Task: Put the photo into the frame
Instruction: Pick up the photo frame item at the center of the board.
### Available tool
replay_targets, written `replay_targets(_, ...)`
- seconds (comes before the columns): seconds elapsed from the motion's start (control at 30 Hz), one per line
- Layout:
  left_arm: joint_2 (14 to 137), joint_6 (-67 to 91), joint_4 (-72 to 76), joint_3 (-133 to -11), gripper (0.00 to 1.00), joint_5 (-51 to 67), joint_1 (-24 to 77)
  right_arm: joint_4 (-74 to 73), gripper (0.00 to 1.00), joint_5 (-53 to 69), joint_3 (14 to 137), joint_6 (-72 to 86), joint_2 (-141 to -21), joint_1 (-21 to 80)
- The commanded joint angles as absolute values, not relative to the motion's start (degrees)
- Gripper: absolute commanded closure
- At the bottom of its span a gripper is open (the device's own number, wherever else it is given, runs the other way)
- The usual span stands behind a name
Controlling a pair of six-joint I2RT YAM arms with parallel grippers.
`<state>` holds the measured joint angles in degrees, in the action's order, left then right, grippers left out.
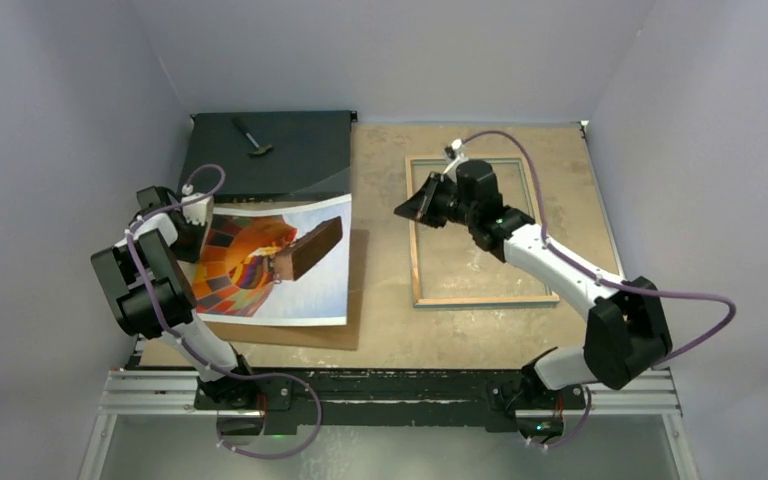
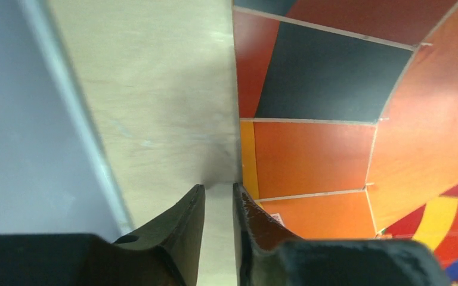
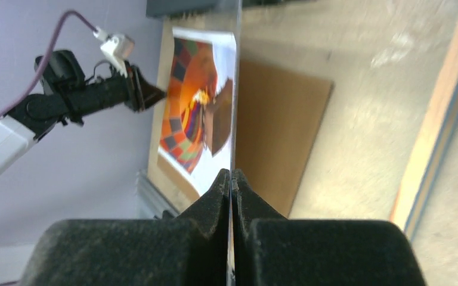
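**While the photo is lying to the left, the frame is waiting to the right**

Since the left hand [image 2: 219,187] is standing with its fingers a little apart and nothing between them, the photo [image 1: 260,265] is not being gripped. Its left edge is running just beside one fingertip. The photo is lying picture-up on a brown backing board [image 1: 357,290], which is poking out along its right and near sides. Its far edge is bowing slightly and reaching toward the black box [image 1: 280,160].

The frame [image 1: 485,299] is lying flat on the counter [image 1: 390,330], well apart from the photo. Its bare wood side is facing up, probably so the layers can be dropped in from behind.

The right hand [image 3: 231,174] is hanging over the frame's far-left corner. Its fingers are pressing together on a thin sheet seen edge-on. That sheet is looking clear, though I cannot tell for certain what it is.

Judgement: if it is the glazing, it is likely going into the frame first. That would explain why the photo is being left on the board, within the left hand's reach.
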<state>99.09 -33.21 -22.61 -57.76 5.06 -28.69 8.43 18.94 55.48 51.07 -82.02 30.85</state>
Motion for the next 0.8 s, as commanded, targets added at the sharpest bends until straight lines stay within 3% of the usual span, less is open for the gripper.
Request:
replay_targets(0.0,96.71,-31.20,-38.29,-61.29,0.72,13.50,-25.32,-5.39,1.00,9.42,66.45,38.84,-78.14,30.33)
replay_targets(0.1,94.23,-30.84,-43.31,-65.85,0.60,14.85,-21.14,-10.42,1.00,5.51,72.78,35.19,-77.08,30.13)
replay_targets(0.23,92.27,-29.23,-46.52,-71.38,0.51,16.49,-16.05,-14.01,1.00,3.28,79.80,32.09,-76.06,29.80)
replay_targets(0.53,89.91,-27.50,-47.19,-71.29,0.50,15.35,-9.51,-12.09,1.00,7.74,83.52,33.06,-74.97,29.47)
replay_targets(0.7,90.57,-27.76,-54.59,-83.28,0.48,20.55,-8.67,-15.52,1.00,5.24,92.20,29.31,-75.22,28.93)
replay_targets(0.77,91.14,-29.32,-58.35,-90.85,0.22,25.81,-8.53,-16.00,1.00,5.06,95.03,27.58,-75.12,28.94)
